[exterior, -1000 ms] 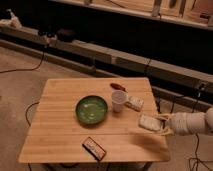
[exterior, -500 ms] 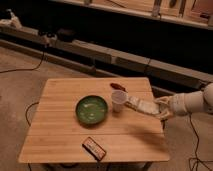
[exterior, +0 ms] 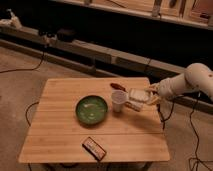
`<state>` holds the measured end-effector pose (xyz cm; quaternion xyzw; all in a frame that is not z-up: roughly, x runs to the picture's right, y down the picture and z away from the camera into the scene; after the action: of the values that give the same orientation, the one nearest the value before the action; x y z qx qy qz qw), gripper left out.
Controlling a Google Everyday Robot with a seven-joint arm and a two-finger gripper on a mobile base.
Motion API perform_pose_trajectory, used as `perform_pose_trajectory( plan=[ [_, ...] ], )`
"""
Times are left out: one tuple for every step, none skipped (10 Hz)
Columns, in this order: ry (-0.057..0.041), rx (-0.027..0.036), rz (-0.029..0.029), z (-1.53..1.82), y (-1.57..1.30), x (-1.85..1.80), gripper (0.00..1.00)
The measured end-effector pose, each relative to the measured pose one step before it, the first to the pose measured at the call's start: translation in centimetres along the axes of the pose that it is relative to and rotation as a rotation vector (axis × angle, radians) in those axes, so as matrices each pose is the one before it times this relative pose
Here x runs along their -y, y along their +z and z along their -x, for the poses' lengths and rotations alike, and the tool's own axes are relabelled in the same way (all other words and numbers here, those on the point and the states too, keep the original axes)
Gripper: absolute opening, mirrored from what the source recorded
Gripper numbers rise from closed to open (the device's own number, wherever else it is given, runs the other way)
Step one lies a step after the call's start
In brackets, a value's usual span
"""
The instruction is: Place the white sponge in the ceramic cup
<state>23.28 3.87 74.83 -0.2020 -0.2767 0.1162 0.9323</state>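
White sponge sits at the end effector, apparently gripped, just right of the ceramic cup on the table. Cup looks empty. Remaining: carry over rim, drop in.

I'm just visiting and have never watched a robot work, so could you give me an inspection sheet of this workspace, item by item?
Surface: square light wooden slatted table, level.
Job's things: small plain white ceramic cup, upright near the table's middle right; greyish-white rectangular sponge, at the hand beside the cup, not in it.
Clutter: wide green bowl left of the cup; dark flat packet with a pale centre near the front edge; whitish block under the sponge; small reddish-brown object behind the cup.
Hand: hand at the sponge, over the right edge.
Cables: dark cables on the floor.
Surroundings: long low ledge behind; shelving above.
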Motion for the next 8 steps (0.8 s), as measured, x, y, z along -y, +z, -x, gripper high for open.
perform_pose_trajectory(
  plan=[
    [-0.00099,0.00532,0.00930,0.704,1.205,1.306,0.00],
    [-0.00531,0.00386,0.00972,0.602,0.915,0.732,0.00],
    [-0.00732,-0.00304,0.01079,0.440,0.959,0.733,0.00],
    [-0.00776,-0.00340,0.01023,0.492,0.981,0.811,0.00],
    [-0.00811,-0.00094,0.00802,0.509,0.728,0.594,0.00],
    [0.00007,-0.00198,0.00563,0.163,0.623,0.542,0.00],
    [0.00251,-0.00163,0.01561,0.098,1.050,0.275,0.00],
    [-0.00537,0.00576,0.01585,0.734,1.381,0.401,0.00]
  ],
)
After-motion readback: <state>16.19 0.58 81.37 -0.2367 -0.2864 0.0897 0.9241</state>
